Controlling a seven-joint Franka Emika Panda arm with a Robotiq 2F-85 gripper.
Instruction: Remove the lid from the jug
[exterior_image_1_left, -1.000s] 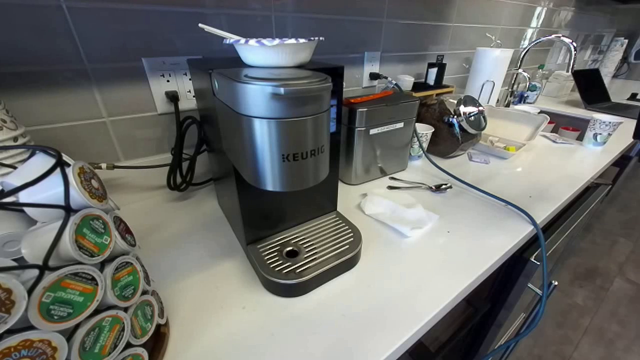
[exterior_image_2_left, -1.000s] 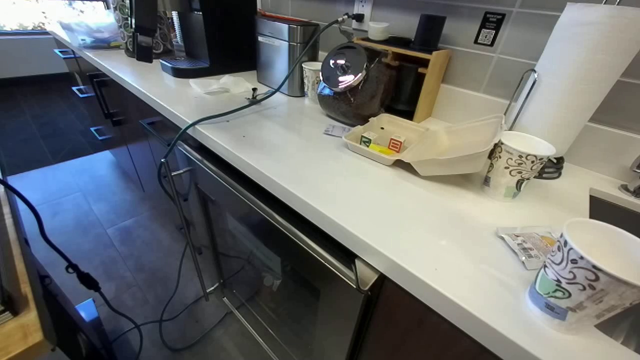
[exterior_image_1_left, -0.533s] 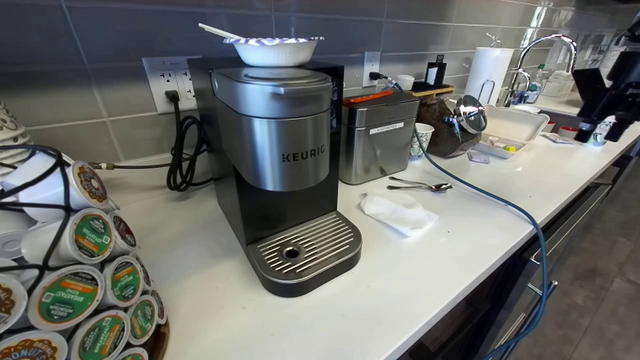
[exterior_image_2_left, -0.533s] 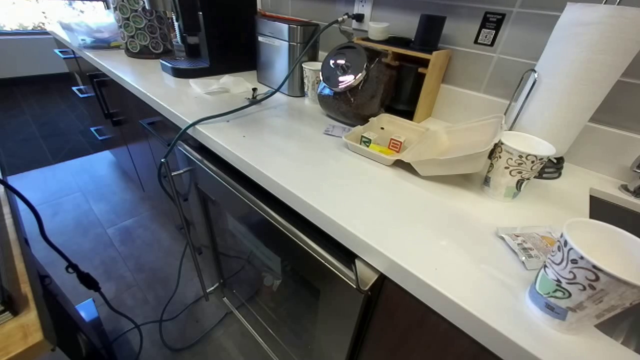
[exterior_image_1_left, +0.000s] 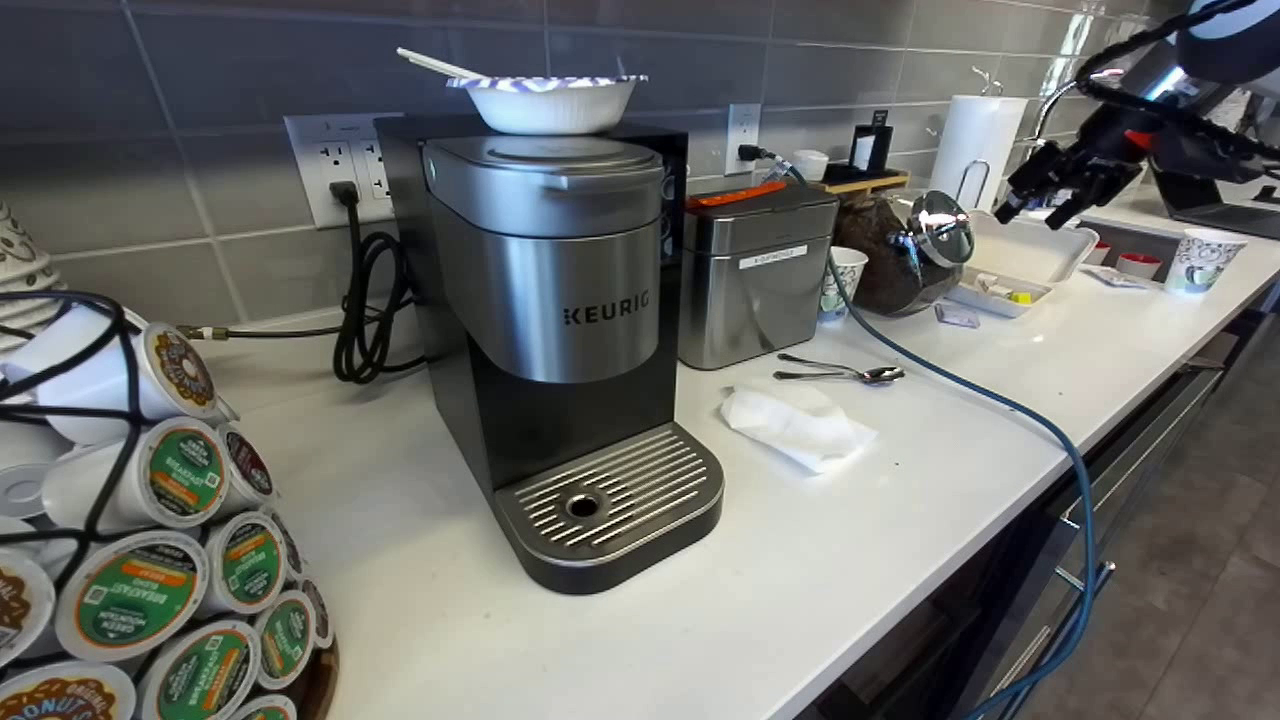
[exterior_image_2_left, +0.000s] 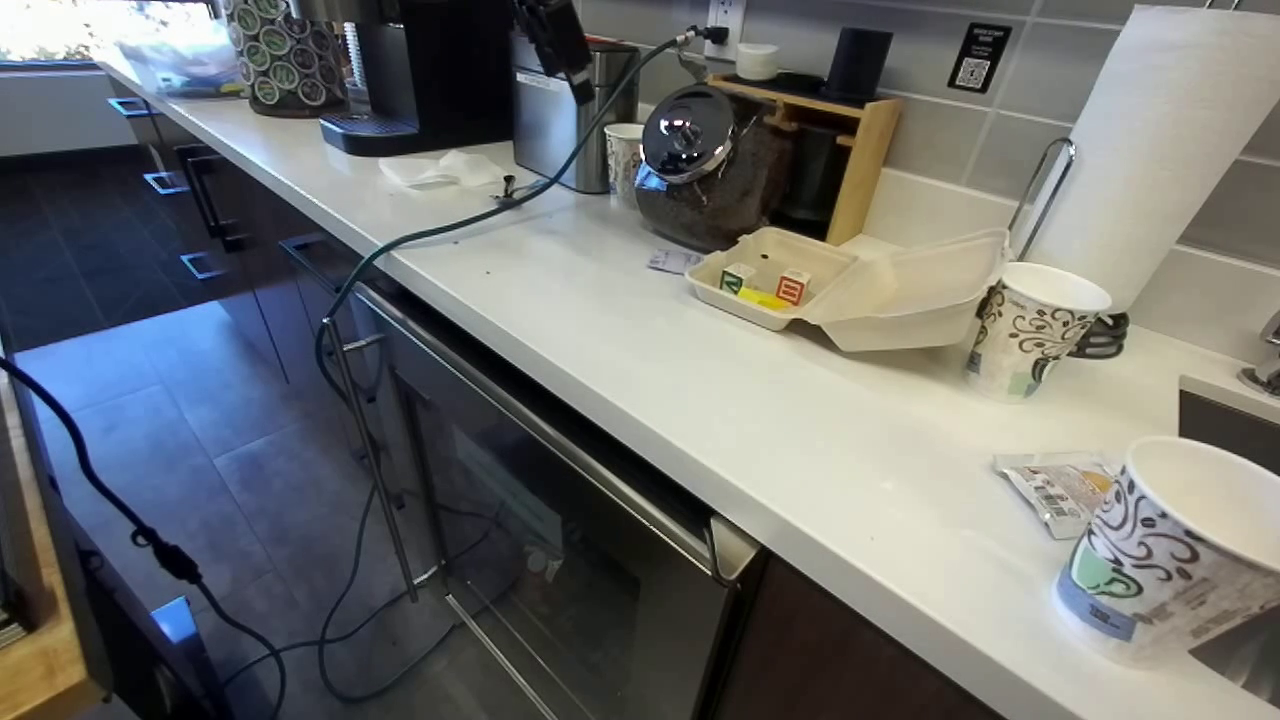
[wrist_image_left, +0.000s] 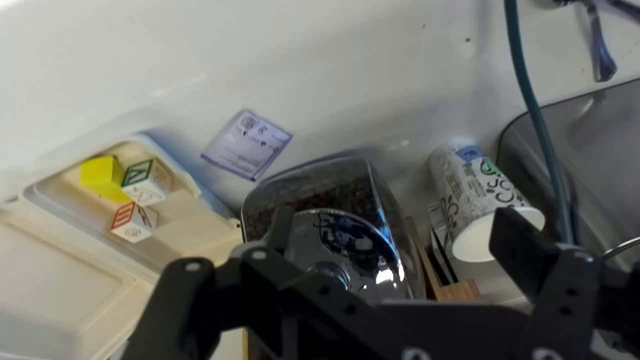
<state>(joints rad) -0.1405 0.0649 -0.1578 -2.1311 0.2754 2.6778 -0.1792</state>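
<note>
The jug (exterior_image_1_left: 878, 255) is a dark, bean-filled glass jar lying tilted on the counter; it also shows in an exterior view (exterior_image_2_left: 712, 208) and the wrist view (wrist_image_left: 325, 190). The shiny chrome lid (exterior_image_1_left: 944, 228) with a round knob sits on its slanted mouth; it also shows in an exterior view (exterior_image_2_left: 688, 138) and the wrist view (wrist_image_left: 362, 245). My gripper (exterior_image_1_left: 1035, 208) is open and empty, in the air above and apart from the jug. Its tip shows in an exterior view (exterior_image_2_left: 578, 88). In the wrist view the fingers (wrist_image_left: 395, 232) are wide apart, the left one overlapping the lid.
A paper cup (wrist_image_left: 465, 200) and a steel box (exterior_image_2_left: 575, 110) stand beside the jug. An open takeaway box (exterior_image_2_left: 760, 275) with small blocks lies on its other side. A wooden stand (exterior_image_2_left: 865, 170) is behind it. A blue cable (exterior_image_1_left: 960, 375) crosses the counter.
My gripper has come into view and moved over the counter toward the jug. The jug and lid have not moved.
</note>
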